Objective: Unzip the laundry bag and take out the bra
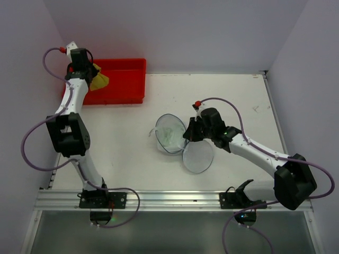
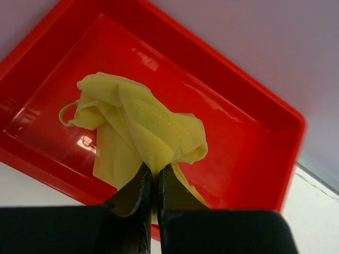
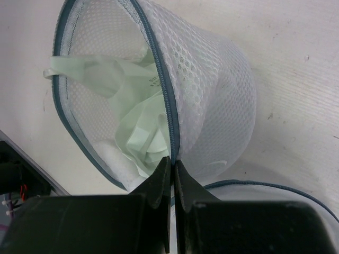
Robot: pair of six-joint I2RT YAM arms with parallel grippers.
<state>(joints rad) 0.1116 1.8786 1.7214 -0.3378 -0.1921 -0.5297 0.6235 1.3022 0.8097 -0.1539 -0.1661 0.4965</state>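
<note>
Left tool (image 2: 154, 172) pinches the limp, light bra (image 2: 143, 124) over the tray (image 2: 249, 153); right tool (image 3: 172, 164) clamps the floppy bag (image 3: 212, 95) by its rim (image 3: 164, 90), likely the firmest hold.

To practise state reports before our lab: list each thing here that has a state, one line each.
laundry bag: unzipped, lid flopped open.
pale green garment: inside the bag.
yellow garment: pinched, held above the red tray.
left hand: shut on the yellow garment.
right hand: shut on the bag's zipper rim.
</note>
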